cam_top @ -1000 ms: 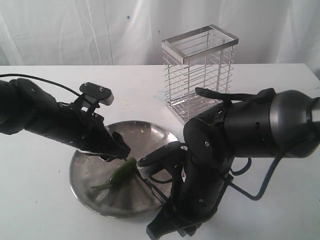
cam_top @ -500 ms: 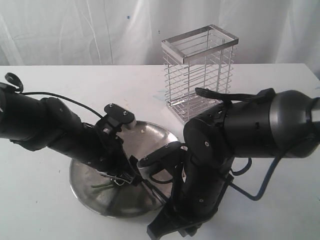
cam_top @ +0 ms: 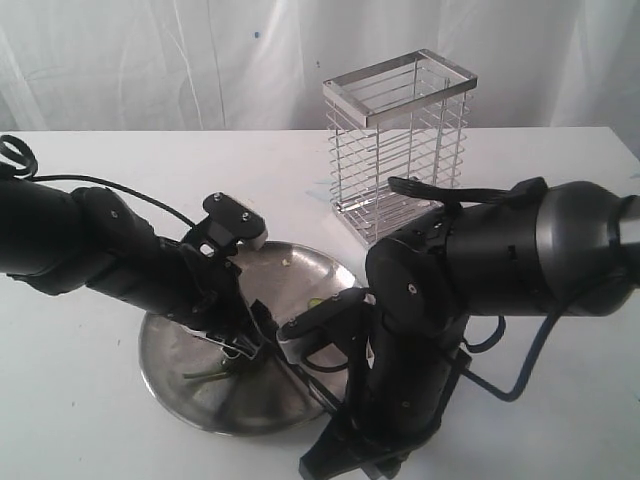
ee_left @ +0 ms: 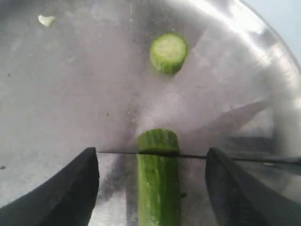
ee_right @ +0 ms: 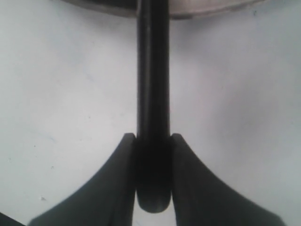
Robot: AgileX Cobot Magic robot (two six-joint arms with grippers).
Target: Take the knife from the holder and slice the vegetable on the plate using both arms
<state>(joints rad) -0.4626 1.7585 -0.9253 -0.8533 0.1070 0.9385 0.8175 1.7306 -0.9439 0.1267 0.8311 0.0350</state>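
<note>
The green vegetable (ee_left: 159, 183) lies flat on the steel plate (ee_left: 70, 94), between the fingers (ee_left: 70, 188) of my left gripper (ee_left: 151, 160). That gripper is open, with a gap on each side of the vegetable. The knife's thin black blade (ee_left: 117, 152) crosses the vegetable close to its cut end. One round cut slice (ee_left: 168, 52) lies further along the plate. My right gripper (ee_right: 153, 141) is shut on the black knife handle (ee_right: 153, 94), off the plate's rim (ee_right: 197, 9). In the exterior view the left gripper (cam_top: 245, 335) hides most of the vegetable; only its stem (cam_top: 205, 373) shows.
The tall chrome wire holder (cam_top: 398, 150) stands behind the plate (cam_top: 180, 395) at the back right. The bulky right arm (cam_top: 470, 270) hangs over the plate's right edge. White table surrounds the plate, with a white curtain behind.
My left arm swung right and down, lowering its open fingers around the vegetable beside the knife. A pale-green slice now shows on the plate. The right arm barely shifted.
</note>
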